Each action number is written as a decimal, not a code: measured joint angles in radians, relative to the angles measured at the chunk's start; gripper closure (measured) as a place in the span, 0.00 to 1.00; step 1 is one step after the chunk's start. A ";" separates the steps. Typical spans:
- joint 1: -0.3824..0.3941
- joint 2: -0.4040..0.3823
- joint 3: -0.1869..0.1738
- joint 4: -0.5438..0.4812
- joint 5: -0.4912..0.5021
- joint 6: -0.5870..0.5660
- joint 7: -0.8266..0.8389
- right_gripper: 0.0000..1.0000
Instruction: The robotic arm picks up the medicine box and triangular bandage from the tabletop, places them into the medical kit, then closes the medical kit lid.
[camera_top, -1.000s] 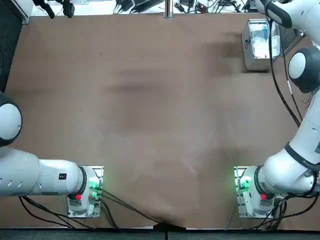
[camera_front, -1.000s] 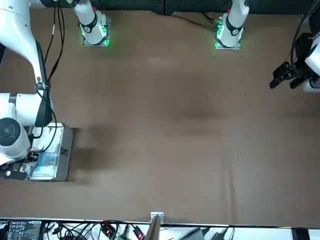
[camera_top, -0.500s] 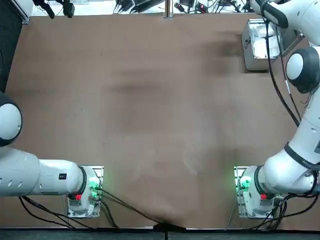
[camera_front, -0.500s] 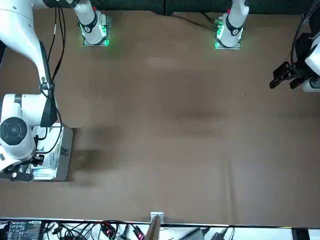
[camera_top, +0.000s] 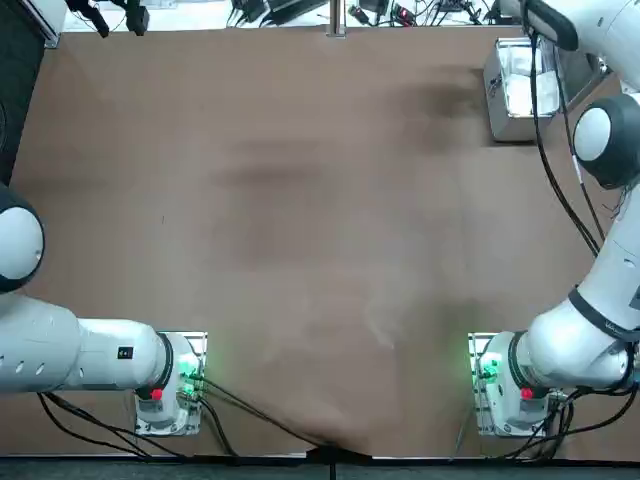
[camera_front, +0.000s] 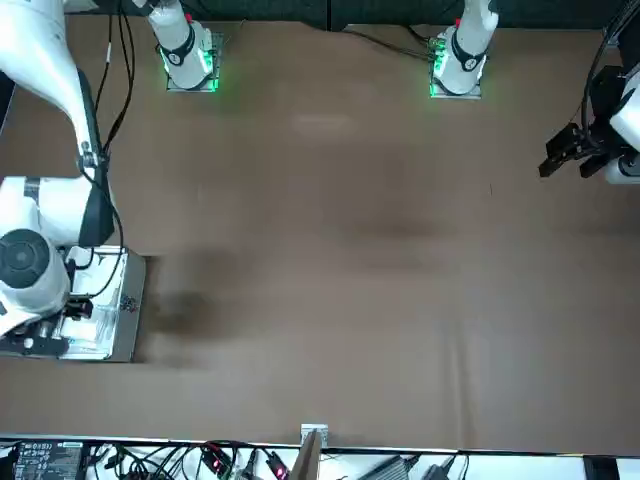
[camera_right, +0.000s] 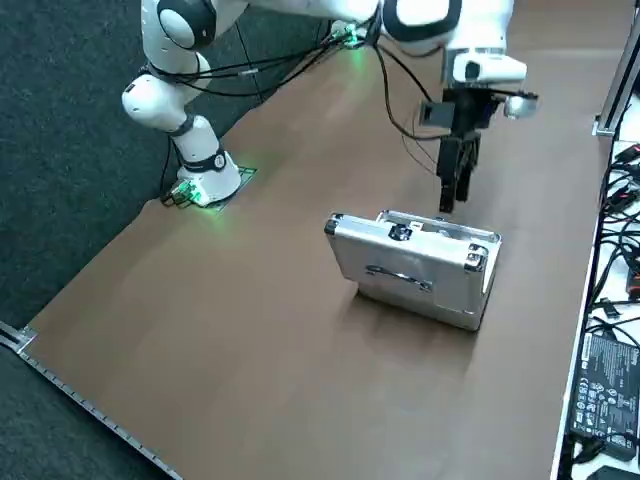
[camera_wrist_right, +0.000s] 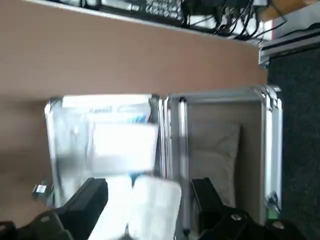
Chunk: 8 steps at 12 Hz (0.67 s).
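Brown tabletop (camera_top: 300, 250): bare across the middle; neither task item lies on it that I can see.
White glossy robotic arm (camera_top: 600, 300): mine, reaching to the far right corner, over the case.
Silver aluminium medical kit (camera_top: 497, 100): open at that corner, pale lining showing.
Medical kit lid (camera_right: 400, 275): flat silver panel with a curved handle, standing upright on the side away from my tool.
Lumpy white triangular bandage (camera_wrist_right: 152, 205): inside the kit, under my tool, touching neither finger as far as I can tell.
Small flat white medicine box (camera_wrist_right: 125, 147): inside too, beside the bandage.
Tool (camera_right: 453, 200): spread, holding nothing, pointing down well above the kit's open rim.
Step, as I judge it: packing looks done; closing is left. I should clear the rim, go round behind the lid and push it over gently.
In the way: the upright lid itself; black cables (camera_top: 290, 10) lie beyond the far edge.
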 joint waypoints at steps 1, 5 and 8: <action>-0.002 -0.042 0.000 0.007 0.072 -0.069 -0.077 0.00; -0.023 -0.132 0.000 0.009 0.135 -0.149 -0.162 0.04; -0.066 -0.168 0.000 0.009 0.144 -0.170 -0.240 0.36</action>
